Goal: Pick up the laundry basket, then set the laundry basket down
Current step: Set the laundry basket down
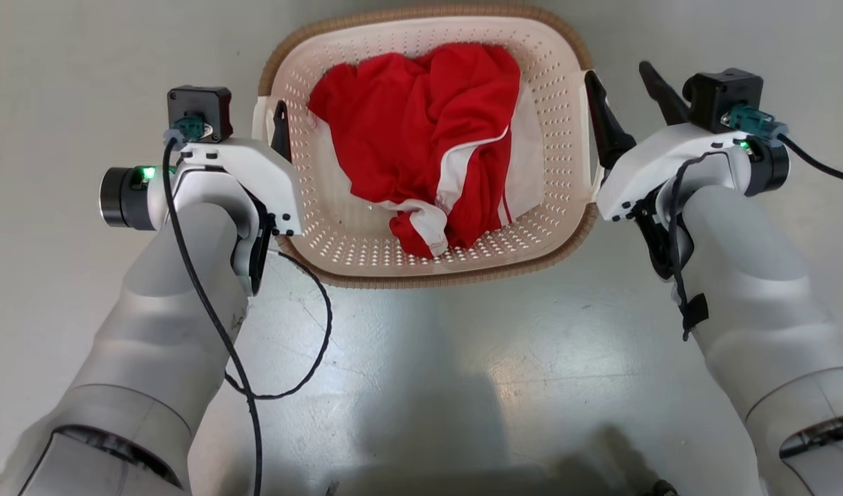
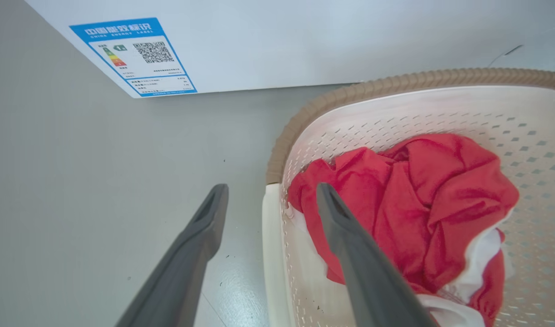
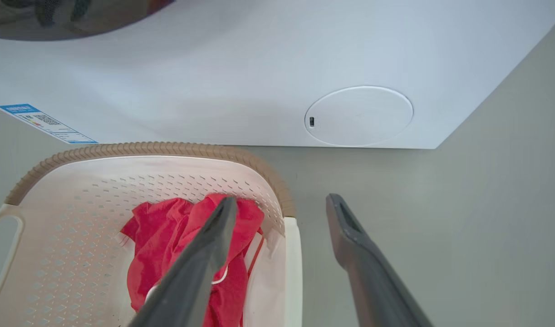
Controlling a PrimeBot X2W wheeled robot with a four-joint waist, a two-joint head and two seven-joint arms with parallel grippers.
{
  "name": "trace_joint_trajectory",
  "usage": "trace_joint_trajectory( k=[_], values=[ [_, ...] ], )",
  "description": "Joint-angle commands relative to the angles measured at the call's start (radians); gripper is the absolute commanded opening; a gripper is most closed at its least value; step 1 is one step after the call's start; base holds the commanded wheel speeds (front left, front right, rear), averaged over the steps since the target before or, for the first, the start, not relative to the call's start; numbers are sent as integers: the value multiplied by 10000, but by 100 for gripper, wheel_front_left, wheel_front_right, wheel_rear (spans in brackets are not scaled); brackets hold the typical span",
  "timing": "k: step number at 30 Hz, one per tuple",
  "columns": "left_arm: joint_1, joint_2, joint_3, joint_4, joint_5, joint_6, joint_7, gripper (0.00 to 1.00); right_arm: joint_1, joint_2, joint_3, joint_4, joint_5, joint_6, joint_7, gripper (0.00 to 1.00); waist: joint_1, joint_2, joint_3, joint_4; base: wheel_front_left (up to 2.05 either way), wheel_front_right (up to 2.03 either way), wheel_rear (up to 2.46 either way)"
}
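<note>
Laundry basket: the laundry basket [image 1: 421,279] sits on the grey floor [image 1: 421,372] just in front of the washing machine [image 3: 213,81]; a crumpled red-and-white garment [image 1: 421,138] lies inside.
Left gripper: the left gripper [image 2: 272,190] has its fingers spread wide and holds nothing; they straddle the white left handle [image 2: 272,263] — one finger inside the wall near the garment, the other outside over the floor.
Right gripper: the right gripper [image 1: 615,69] is likewise spread wide and empty; its fingers stand either side of the right handle [image 3: 293,272].
Step in hand: judged to be the grasp before the lift; neither handle is pinched yet.
Doing it well: both pairs of fingers should probably close together, squarely on the handles; the arms should then rise at one pace so the basket stays level.
Watch for: the inner fingers catching cloth instead of plastic — that could weaken the grip; an uneven lift could tip the basket.
</note>
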Motion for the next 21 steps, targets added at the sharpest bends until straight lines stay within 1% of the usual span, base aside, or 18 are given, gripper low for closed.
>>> trace_joint_trajectory(
  k=[1,10,12,13,21],
  values=[
    [361,315,254,-197,62,106,-51,100,643,210,-35,-287,-179,62,-116,100,-1,0,-198,-12,0,0,0],
    [1315,341,1096,-1228,300,223,-51,100,1529,210,-898,-1265,-1002,62,-116,100,-1,0,-1371,30,0,0,0],
    [1624,350,1297,-1497,425,194,-51,100,1812,210,-1131,-1494,-1267,62,-116,100,-1,0,-1726,45,0,0,0],
    [1624,350,1297,-1497,425,194,-51,100,1812,210,-1131,-1494,-1267,62,-116,100,-1,0,-1726,45,0,0,0],
    [2960,405,2282,-2564,987,15,-51,100,3028,210,-2118,-2600,-2296,62,-116,100,-1,0,-3214,170,0,0,0]
  ],
)
